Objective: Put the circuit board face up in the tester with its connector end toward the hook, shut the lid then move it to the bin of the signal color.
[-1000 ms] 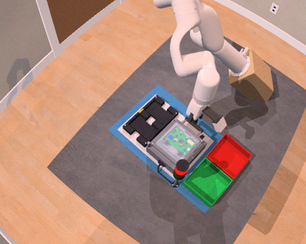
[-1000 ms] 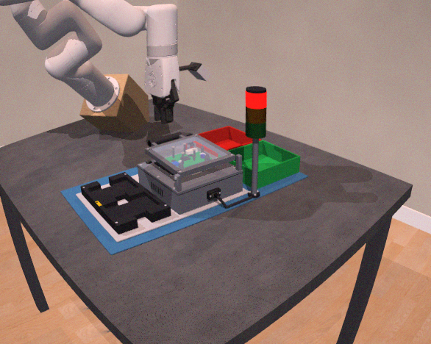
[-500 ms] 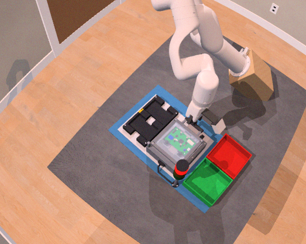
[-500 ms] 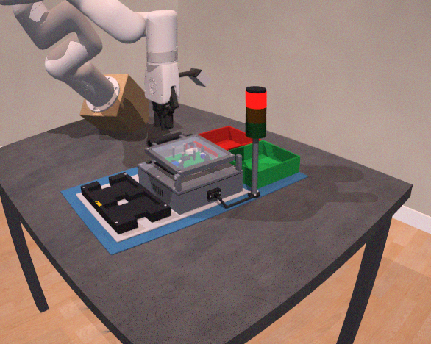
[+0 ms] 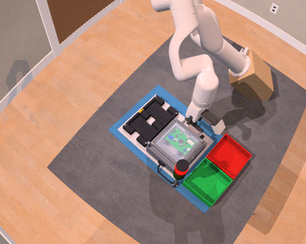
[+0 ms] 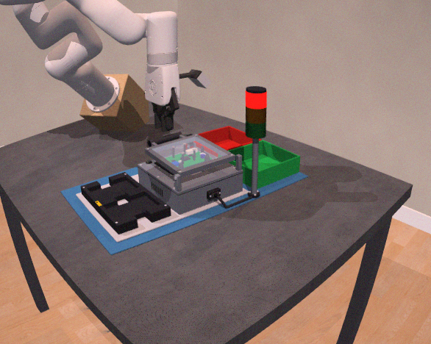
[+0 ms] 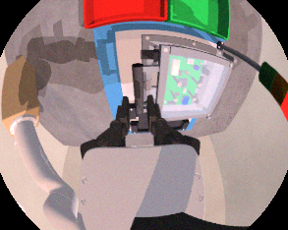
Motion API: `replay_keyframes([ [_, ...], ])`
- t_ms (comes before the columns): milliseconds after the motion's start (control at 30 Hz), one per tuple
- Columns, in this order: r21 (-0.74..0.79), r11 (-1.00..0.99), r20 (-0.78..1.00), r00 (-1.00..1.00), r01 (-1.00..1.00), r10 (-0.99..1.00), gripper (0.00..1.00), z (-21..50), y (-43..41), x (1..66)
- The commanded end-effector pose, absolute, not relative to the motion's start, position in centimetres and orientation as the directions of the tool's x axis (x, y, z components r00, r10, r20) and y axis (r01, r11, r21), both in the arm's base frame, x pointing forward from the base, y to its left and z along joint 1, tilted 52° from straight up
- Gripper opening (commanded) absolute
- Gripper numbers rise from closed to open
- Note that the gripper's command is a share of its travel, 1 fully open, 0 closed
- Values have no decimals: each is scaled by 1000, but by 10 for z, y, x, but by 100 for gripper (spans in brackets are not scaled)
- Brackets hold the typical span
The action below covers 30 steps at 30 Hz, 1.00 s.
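Observation:
The green circuit board (image 5: pixel 179 138) lies in the grey tester (image 5: pixel 178 147) under the clear lid (image 6: pixel 189 153). It also shows in the wrist view (image 7: pixel 185 82). The lid is down over the board and looks slightly tilted; I cannot tell whether the hook holds it. The signal tower (image 6: pixel 255 111) shows red at its top. My gripper (image 5: pixel 189 120) points down just above the end of the lid's black handle (image 6: pixel 164 137), on the tester's side away from the hinge. Its fingers stand narrow with nothing between them. The red bin (image 5: pixel 228 155) and the green bin (image 5: pixel 208 181) are empty.
The empty black tray (image 5: pixel 150 119) lies beside the tester on the blue mat. A cardboard box (image 5: pixel 256 76) stands behind the arm. A cable (image 6: pixel 232 201) runs from the tester to the tower's foot.

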<state>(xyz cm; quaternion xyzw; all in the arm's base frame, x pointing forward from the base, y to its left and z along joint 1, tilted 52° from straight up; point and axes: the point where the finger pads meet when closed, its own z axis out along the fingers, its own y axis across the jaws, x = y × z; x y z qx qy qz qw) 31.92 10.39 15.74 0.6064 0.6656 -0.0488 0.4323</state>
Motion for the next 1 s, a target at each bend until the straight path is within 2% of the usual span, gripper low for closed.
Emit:
replay_keyframes([
  [0,461,262,-634,108,848,766,27,158,105,320],
  [967,461,262,-634,108,848,766,27,149,97,328],
])
